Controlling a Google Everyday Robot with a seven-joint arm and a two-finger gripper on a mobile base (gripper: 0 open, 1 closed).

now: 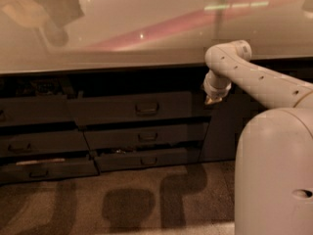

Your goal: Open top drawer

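Approach seems the step: my claw (212, 100), its opening impossible to tell, hangs just beside the right end of the top drawer (105, 110), whose handle (146, 107), leftward, I must reach next.

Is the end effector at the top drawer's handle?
No, the end effector sits by the top drawer at its right end, clearly right of its centred handle.

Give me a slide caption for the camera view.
Gripper hangs near the right end of the top drawer, away from its centred handle.
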